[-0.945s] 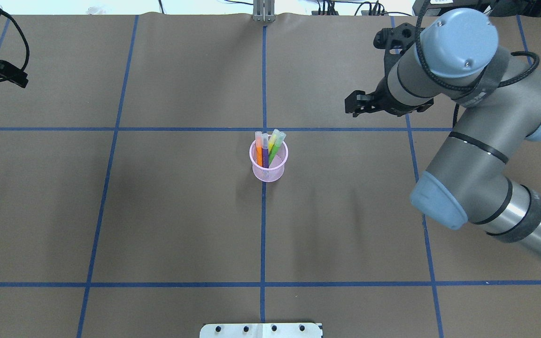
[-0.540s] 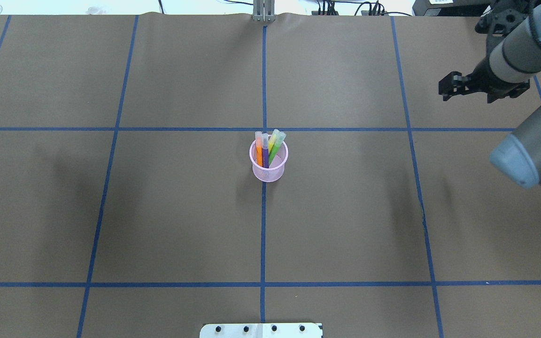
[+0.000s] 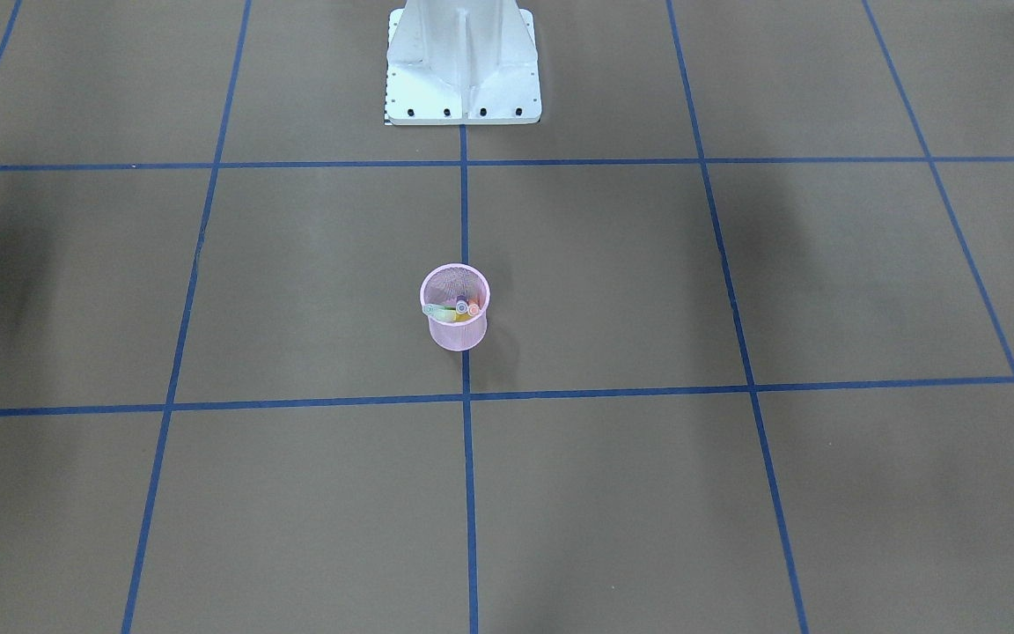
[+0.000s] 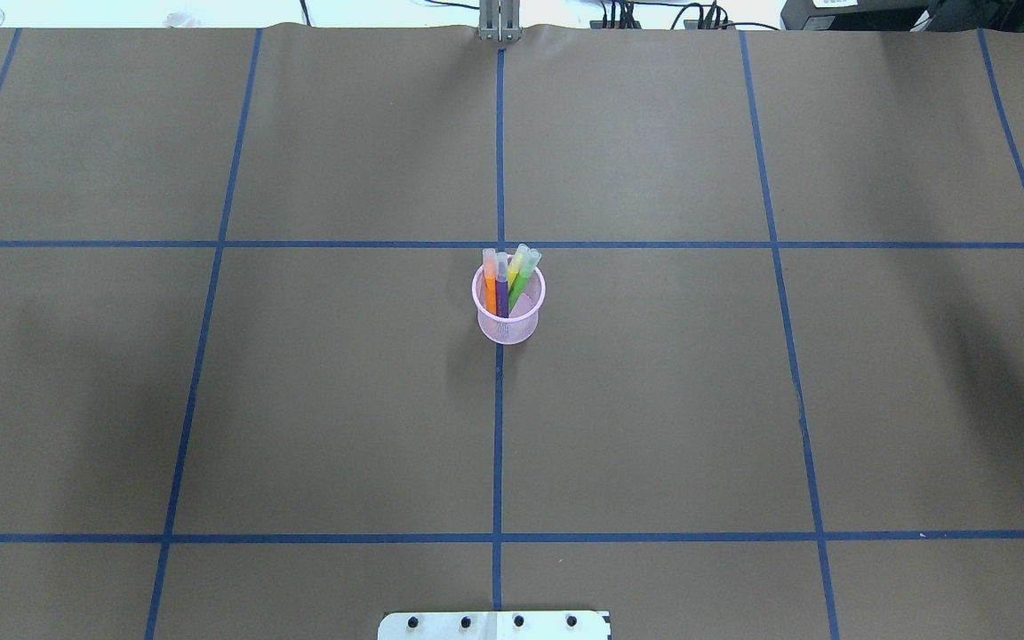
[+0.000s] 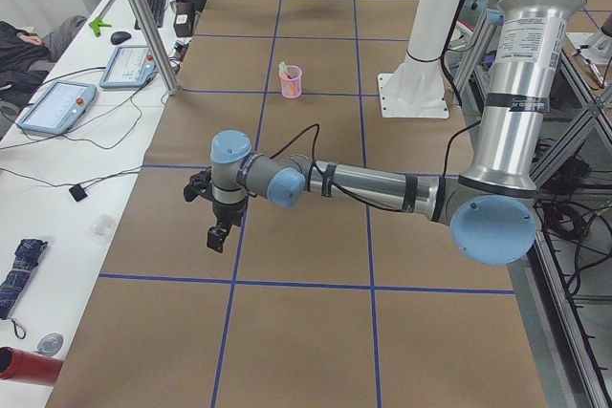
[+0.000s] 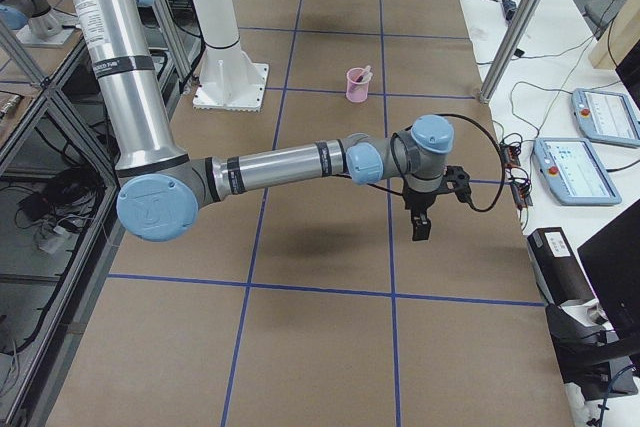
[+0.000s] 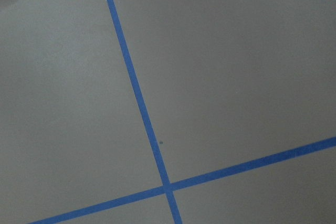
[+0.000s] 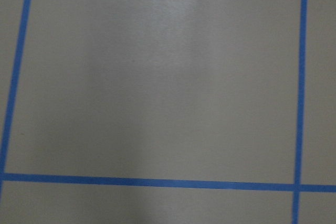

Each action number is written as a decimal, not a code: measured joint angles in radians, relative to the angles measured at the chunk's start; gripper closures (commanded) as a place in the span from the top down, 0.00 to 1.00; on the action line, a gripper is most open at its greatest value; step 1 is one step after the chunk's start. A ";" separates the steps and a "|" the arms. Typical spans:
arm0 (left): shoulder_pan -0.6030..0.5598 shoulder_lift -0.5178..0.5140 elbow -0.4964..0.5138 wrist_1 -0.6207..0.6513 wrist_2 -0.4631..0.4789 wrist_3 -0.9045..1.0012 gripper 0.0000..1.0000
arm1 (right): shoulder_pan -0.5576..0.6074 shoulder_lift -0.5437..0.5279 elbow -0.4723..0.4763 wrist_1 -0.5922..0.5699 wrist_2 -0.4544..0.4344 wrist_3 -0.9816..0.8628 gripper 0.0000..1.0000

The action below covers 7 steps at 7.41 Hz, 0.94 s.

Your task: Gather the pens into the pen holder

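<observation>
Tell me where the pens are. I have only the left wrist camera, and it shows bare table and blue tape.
Observer: All four stand in the pen holder, at the middle of the table.
Operator: Name the colours.
Observer: Orange pen, purple pen, yellow pen, green pen, clear cap ends up.
Operator: Place my left gripper.
Observer: The left gripper hangs above the table's left end, far from the holder. It is open.
</observation>
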State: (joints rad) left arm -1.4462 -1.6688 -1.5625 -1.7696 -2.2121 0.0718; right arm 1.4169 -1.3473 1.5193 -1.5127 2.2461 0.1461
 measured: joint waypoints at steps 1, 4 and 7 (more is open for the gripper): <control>-0.057 0.022 -0.001 0.016 -0.033 0.064 1.00 | 0.032 -0.029 -0.012 0.004 0.020 -0.038 1.00; -0.113 0.046 -0.031 0.098 -0.051 0.099 1.00 | 0.059 -0.085 -0.005 0.010 0.058 -0.050 1.00; -0.113 0.083 -0.096 0.128 -0.061 0.038 1.00 | 0.084 -0.120 -0.002 0.008 0.100 -0.049 1.00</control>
State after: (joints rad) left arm -1.5594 -1.5857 -1.6589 -1.6412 -2.2729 0.1094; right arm 1.5009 -1.4669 1.5169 -1.5046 2.3457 0.0970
